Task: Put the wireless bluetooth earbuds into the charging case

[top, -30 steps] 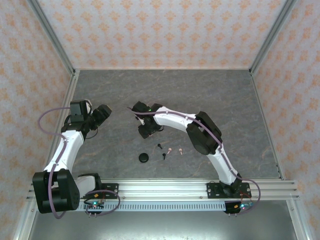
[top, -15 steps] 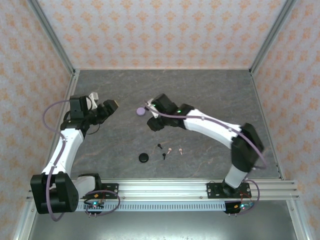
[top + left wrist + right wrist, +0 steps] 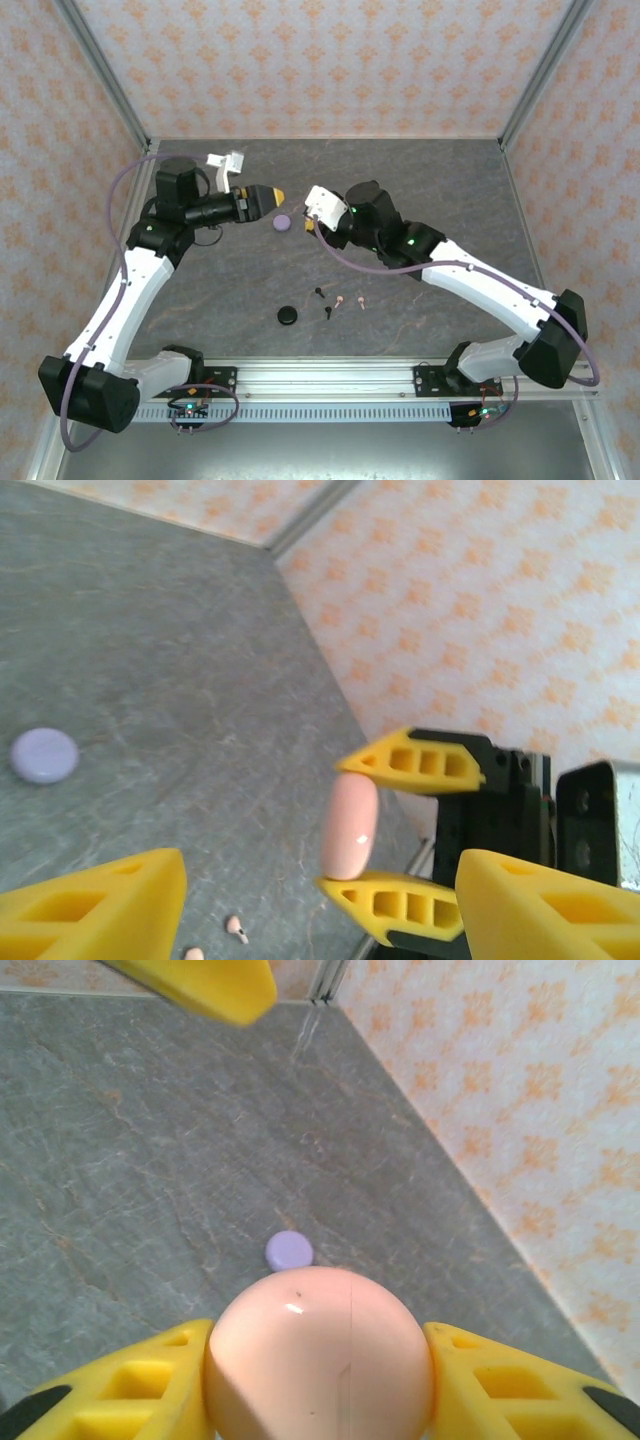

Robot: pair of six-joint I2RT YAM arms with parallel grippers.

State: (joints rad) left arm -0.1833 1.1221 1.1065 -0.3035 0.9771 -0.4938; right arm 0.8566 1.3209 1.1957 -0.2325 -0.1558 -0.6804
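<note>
Between orange-patterned walls [image 3: 320,60], a grey tabletop [image 3: 420,180] bears a lilac case [image 3: 281,222].

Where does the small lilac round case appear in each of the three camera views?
Top external: the lilac round case lies on the table at upper centre, beside the right gripper.
Left wrist: the case is at the left edge, mid-height.
Right wrist: the case is at centre, just above the pink round case.
Shared landmark: the right gripper, shut on that pink round case.

1. A flat round black charging case [image 3: 288,315] is lying flat.
2. Two tiny black stemmed earbuds [image 3: 319,293] and two tiny pink stemmed earbuds [image 3: 340,301] are lying just right of it.
3. A round lilac case [image 3: 282,222] is resting flat well beyond it.
4. A glossy pink round case [image 3: 350,820] is hanging pinched in the right gripper [image 3: 320,1385], also beyond it.
</note>
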